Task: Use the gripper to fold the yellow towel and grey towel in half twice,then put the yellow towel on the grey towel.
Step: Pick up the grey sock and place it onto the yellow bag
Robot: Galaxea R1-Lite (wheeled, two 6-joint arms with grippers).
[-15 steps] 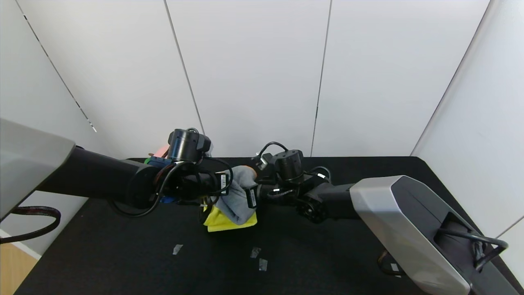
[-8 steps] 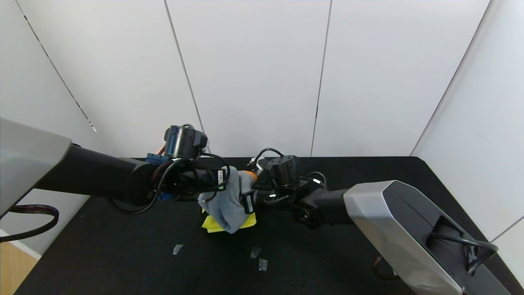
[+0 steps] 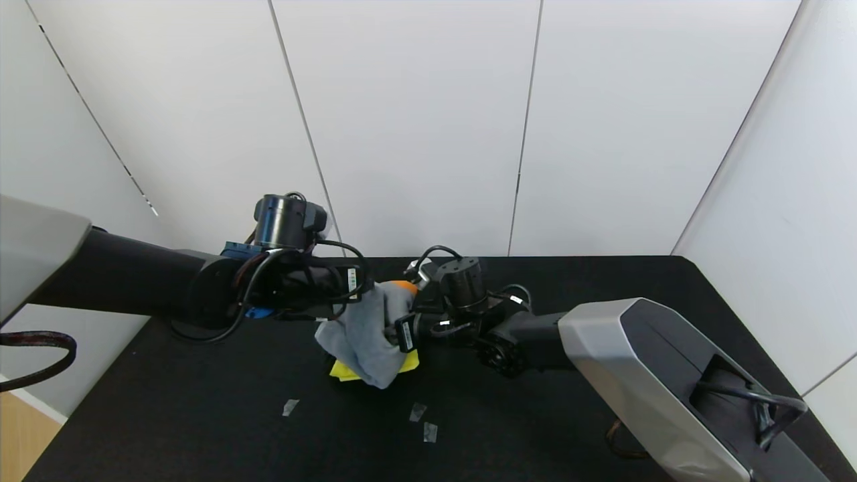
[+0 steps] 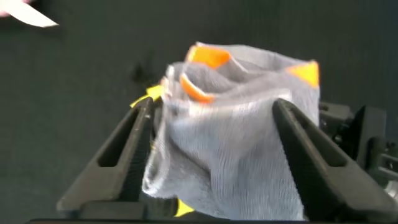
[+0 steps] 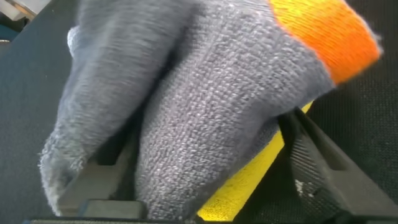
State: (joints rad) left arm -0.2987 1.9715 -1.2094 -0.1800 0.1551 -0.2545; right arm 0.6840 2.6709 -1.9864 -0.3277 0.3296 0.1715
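The grey towel, bunched and with an orange band at its top, rests on the yellow towel between my two open grippers. My left gripper reaches in from the left and is opening around the bundle, which fills the gap between its fingers in the left wrist view. My right gripper comes in from the right and is opening around the same bundle. The yellow towel lies folded on the black table under the grey towel. Only its edges show.
The black table is enclosed by white walls at the back and sides. Small pieces of tape lie on the table in front of the towels. A blue part is fixed to my left arm.
Both grippers have barely moved. The grey towel now sits lower and covers more of the yellow towel.
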